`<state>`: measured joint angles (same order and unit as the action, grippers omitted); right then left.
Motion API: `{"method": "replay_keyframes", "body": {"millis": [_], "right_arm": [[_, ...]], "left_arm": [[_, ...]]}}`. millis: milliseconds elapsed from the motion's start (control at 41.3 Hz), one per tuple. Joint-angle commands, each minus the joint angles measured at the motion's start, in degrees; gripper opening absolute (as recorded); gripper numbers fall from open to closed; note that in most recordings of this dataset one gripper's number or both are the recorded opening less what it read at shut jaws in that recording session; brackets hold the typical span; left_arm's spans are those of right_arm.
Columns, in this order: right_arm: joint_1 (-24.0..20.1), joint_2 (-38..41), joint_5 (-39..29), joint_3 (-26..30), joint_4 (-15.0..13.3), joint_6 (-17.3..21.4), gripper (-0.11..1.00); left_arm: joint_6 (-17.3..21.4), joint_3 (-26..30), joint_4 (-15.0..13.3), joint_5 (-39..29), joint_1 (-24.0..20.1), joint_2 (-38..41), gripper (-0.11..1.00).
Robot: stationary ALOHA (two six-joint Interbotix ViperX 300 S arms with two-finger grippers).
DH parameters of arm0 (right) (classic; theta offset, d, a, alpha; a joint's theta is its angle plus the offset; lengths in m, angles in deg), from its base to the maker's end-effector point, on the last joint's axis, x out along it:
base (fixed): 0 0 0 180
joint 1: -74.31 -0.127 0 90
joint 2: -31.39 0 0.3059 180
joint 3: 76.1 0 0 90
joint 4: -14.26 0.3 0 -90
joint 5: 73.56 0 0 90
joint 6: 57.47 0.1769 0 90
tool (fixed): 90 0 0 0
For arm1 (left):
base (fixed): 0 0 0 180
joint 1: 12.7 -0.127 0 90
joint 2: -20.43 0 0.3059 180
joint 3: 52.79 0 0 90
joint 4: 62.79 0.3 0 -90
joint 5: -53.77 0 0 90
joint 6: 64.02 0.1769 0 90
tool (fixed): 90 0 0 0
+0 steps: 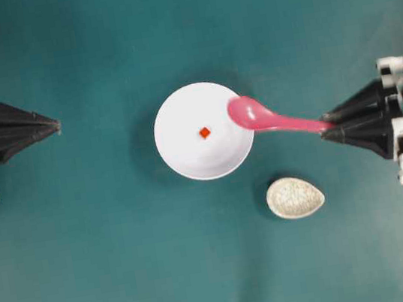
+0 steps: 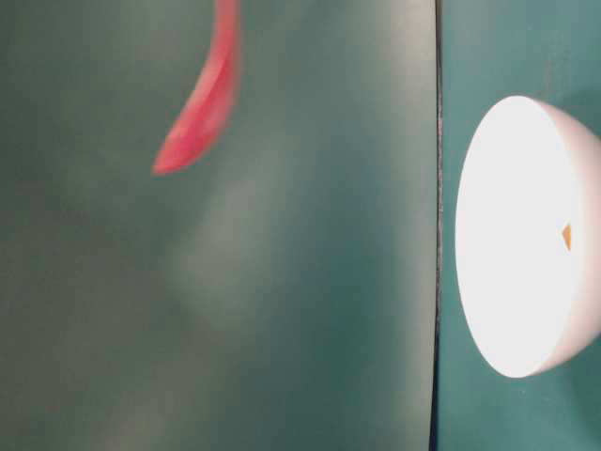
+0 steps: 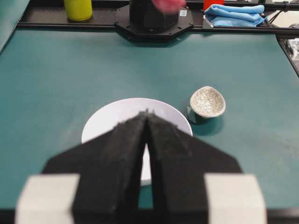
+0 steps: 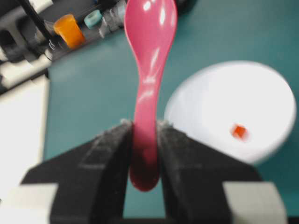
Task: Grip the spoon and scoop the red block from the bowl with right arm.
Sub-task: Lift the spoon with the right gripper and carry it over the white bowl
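right tool point(image 4: 145, 135) clamps spoon point(image 4: 148, 56) | overhead: scoop overlaps bowl point(image 1: 186, 149) rim | left tool point(image 3: 147, 122) closed, empty

We saw even, diffuse light overhead, with soft shadows beside the bowl point(image 1: 203, 131) and the speckled dish point(image 1: 295, 198). In the table-level view the bowl point(image 2: 526, 235) was blown out to glaring white, and the spoon point(image 2: 202, 99) was a blurred streak. The right wrist view was soft, with highlights on the spoon point(image 4: 150, 60).
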<state>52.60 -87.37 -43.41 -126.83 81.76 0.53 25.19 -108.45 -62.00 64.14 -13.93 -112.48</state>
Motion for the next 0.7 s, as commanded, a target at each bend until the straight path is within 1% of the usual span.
{"method": "replay_keyframes", "body": {"millis": [0, 145, 242, 412, 485, 533, 678], "right_arm": [[5.2, -1.8, -3.3, 5.0, -0.5, -0.4, 0.25], [11.0, -2.0, -4.0, 8.9, -0.6, -0.7, 0.25], [14.7, -1.0, -8.6, 10.0, -0.6, -1.0, 0.25], [22.0, 3.8, -25.0, 12.4, -0.8, -1.8, 0.25], [25.0, 7.4, -33.2, 14.5, -1.6, -1.7, 0.25], [26.5, 9.8, -37.5, 16.2, -2.0, -1.7, 0.25], [30.1, 16.7, -47.1, 21.7, -2.6, -1.3, 0.25]], "left_arm": [[-0.1, 1.1, 0.1, 0.4, -0.1, 0.4, 0.00], [-0.1, 1.1, 0.1, 0.5, -0.1, 0.3, 0.00], [-0.1, 1.1, 0.1, 0.7, -0.1, 0.2, 0.00], [-0.1, 1.1, 0.1, 0.8, -0.1, 0.1, 0.00], [-0.1, 1.1, 0.1, 0.8, -0.1, 0.0, 0.00], [-0.1, 1.1, 0.1, 0.7, -0.1, 0.0, 0.00], [-0.1, 1.1, 0.1, 0.8, -0.1, 0.0, 0.00]]}}
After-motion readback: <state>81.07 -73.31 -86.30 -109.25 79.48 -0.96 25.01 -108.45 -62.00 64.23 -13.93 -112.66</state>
